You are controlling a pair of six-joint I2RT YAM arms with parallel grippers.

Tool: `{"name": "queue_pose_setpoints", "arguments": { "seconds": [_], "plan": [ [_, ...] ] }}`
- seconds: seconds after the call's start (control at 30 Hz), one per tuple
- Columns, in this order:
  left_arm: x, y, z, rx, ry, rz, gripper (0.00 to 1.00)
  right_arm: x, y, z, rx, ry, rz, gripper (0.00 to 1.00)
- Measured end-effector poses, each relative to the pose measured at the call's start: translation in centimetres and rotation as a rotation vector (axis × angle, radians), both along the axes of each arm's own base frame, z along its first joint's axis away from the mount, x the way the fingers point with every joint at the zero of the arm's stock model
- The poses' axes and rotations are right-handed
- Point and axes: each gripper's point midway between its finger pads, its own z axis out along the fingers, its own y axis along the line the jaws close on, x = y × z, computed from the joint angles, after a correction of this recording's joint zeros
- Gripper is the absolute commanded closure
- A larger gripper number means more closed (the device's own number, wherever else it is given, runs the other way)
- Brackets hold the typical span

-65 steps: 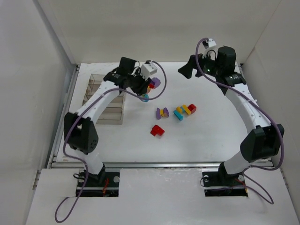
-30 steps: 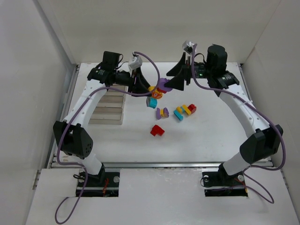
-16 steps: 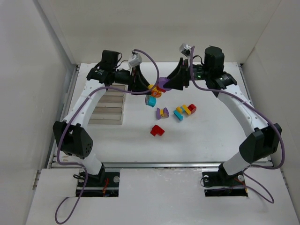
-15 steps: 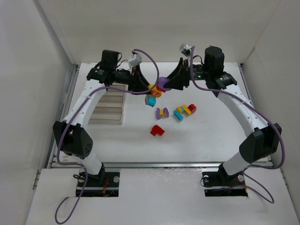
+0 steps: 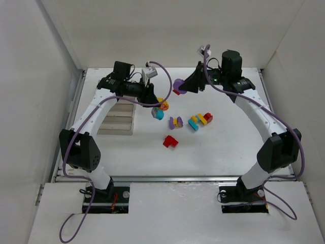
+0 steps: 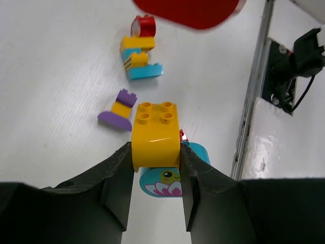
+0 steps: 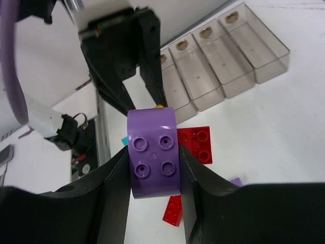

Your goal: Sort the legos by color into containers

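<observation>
Box: clear smoky plastic organizer box with four narrow compartments in a row (image 5: 116, 123), on the white table (image 5: 223, 152), under the left arm.
Left claw: left gripper (image 5: 154, 100) just right of the box's far end, off the table, clenched on the brick cluster.
Held cluster: yellow square plastic brick (image 6: 155, 134) pinched between both fingers. A teal brick with a flower print (image 6: 165, 182) sits under it and a bit of red shows at its side. The cluster hangs just right of the box.
Loose red: red plastic brick (image 5: 170, 142) on the table, right of the box's near end, apart from it.
Loose pair: purple-and-yellow brick pair (image 5: 175, 122) on the table, right of the box, past the held cluster.
Purple: purple rounded plastic brick (image 7: 152, 152) in the air, further right of the box's far end. A red piece (image 7: 195, 145) touches it behind; cannot tell if they are joined.
Right claw: right gripper (image 5: 184, 86) clenched on the purple brick, facing the left gripper with a gap between them.
Loose cluster: teal, yellow and red brick cluster (image 5: 199, 120) on the table, farthest right of the box.
</observation>
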Motion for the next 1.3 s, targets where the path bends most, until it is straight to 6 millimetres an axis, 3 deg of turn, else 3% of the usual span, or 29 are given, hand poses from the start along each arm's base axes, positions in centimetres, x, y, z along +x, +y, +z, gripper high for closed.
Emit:
{"name": "queue_pose_setpoints", "arguments": {
  "seconds": [0.13, 0.3, 0.47, 0.67, 0.9, 1.03, 1.1, 1.13, 1.17, 1.3],
  "plan": [
    [-0.2, 1.0, -2.9, 0.077, 0.040, 0.033, 1.00, 1.2, -0.7, -0.1, -0.008, 0.015, -0.067, 1.00],
    [0.5, 1.9, -4.6, 0.148, 0.031, 0.075, 1.00, 1.6, -0.9, -0.1, -0.008, 0.030, -0.098, 1.00],
    [0.9, 3.2, -7.5, 0.241, 0.053, 0.128, 1.00, 2.2, -1.0, -0.1, -0.014, 0.030, -0.133, 1.00],
    [2.1, 5.5, -12.4, 0.409, 0.094, 0.238, 1.00, 3.1, -1.4, -0.2, -0.024, 0.035, -0.198, 1.00],
    [3.6, 8.6, -19.4, 0.662, 0.125, 0.340, 1.00, 3.8, -2.4, 0.5, -0.030, 0.019, -0.303, 1.00],
    [3.7, 7.8, -20.4, 0.734, 0.059, 0.331, 1.00, 3.8, -2.6, 0.9, -0.027, 0.013, -0.318, 1.00],
    [3.7, 7.0, -20.3, 0.740, 0.033, 0.322, 0.85, 3.8, -2.6, 0.9, -0.027, 0.015, -0.321, 1.00],
    [3.6, 6.7, -20.3, 0.741, 0.025, 0.318, 0.65, 3.8, -2.6, 0.8, -0.028, 0.016, -0.323, 1.00],
    [3.7, 6.6, -20.3, 0.743, 0.021, 0.318, 0.56, 3.8, -2.6, 0.8, -0.028, 0.017, -0.323, 1.00],
    [3.4, 6.7, -20.7, 0.741, 0.025, 0.311, 0.40, 3.9, -2.7, 0.8, -0.028, 0.020, -0.328, 1.00]
  ]
}}
